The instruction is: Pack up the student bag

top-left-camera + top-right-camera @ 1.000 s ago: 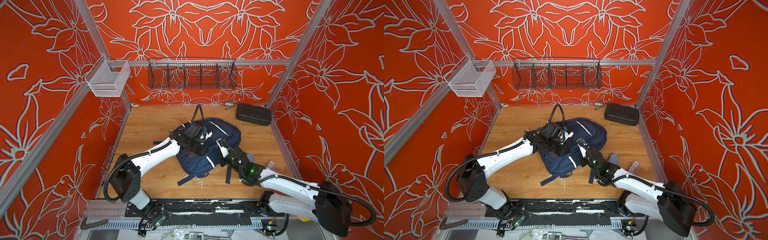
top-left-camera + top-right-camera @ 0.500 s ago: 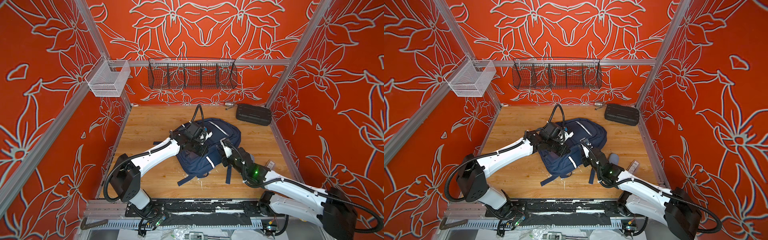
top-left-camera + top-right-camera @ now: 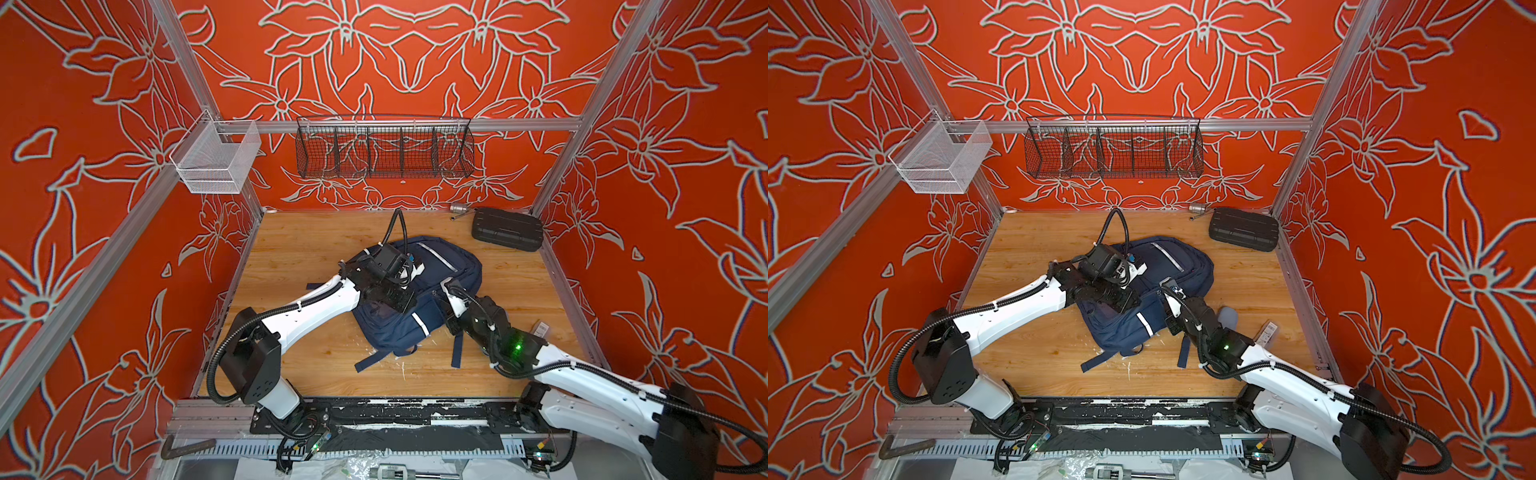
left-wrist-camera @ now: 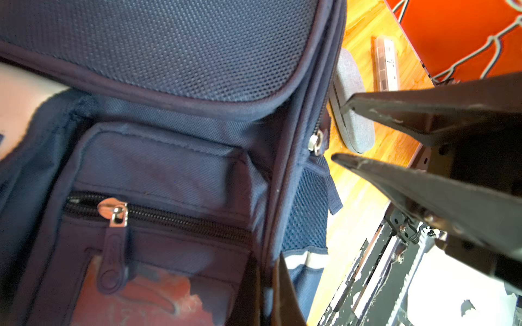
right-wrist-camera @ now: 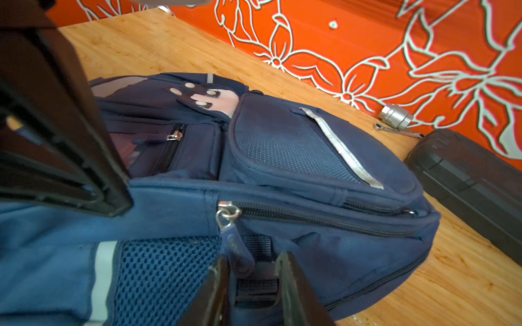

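On the wooden table, nearest, my right gripper has just loosened: its jaws now stand narrowly apart around the zip pull, so I judge this zip is finished, and it looks shut. My left gripper stays closed, it seems on a fold of the student bag, lying mid-table. A grey pouch waits outside it. Farther, the black case is closed; the wire basket and mesh basket look empty.

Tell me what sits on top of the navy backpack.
The left pincer, shut on fabric of the student bag, lies across its top with its wrist. The right pincer stands open around a side zip pull. Whatever the left arm covers is hidden.
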You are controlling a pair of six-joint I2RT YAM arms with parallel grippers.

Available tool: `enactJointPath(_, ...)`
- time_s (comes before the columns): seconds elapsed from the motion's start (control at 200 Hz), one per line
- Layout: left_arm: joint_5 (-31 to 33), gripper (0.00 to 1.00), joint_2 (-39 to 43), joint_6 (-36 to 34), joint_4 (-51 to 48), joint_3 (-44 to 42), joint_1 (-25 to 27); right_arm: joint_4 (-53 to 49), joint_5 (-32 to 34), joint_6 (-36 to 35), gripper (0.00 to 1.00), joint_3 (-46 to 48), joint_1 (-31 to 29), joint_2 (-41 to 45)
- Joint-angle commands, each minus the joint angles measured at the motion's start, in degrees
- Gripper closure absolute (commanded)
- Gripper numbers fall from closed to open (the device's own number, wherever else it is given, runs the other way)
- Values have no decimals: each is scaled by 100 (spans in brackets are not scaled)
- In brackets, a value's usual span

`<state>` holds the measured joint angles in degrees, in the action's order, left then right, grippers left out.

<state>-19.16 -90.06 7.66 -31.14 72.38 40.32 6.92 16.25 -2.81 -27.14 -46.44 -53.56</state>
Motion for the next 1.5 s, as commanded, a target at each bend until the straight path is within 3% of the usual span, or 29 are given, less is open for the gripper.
enactJointPath(0.0,-260,100,135,179,107,333,38,-34,68,-542,61,60,-88,190)
enactJointPath(0.175,-415,100,24,313,104,466,40,-160,422,-1129,56,-70,-328,73)
enactJointPath(0.39,-455,100,-29,322,46,540,44,213,1616,-1522,55,-147,-634,-329)
enactJointPath(0.611,-451,100,-17,319,37,514,40,649,2019,-1734,54,-193,-753,-556)
enactJointPath(0.911,-469,100,-73,333,44,537,38,955,1931,-1730,54,-191,-770,-751)
enactJointPath(1.006,-478,100,-90,341,38,540,38,1000,1881,-1702,58,-252,-771,-907)
enactJointPath(1.261,-410,100,-100,333,-59,533,36,946,1922,-1372,81,-356,-771,-981)
enactJointPath(1.491,-348,100,-41,246,-182,490,29,625,1395,-625,84,-75,-667,-440)
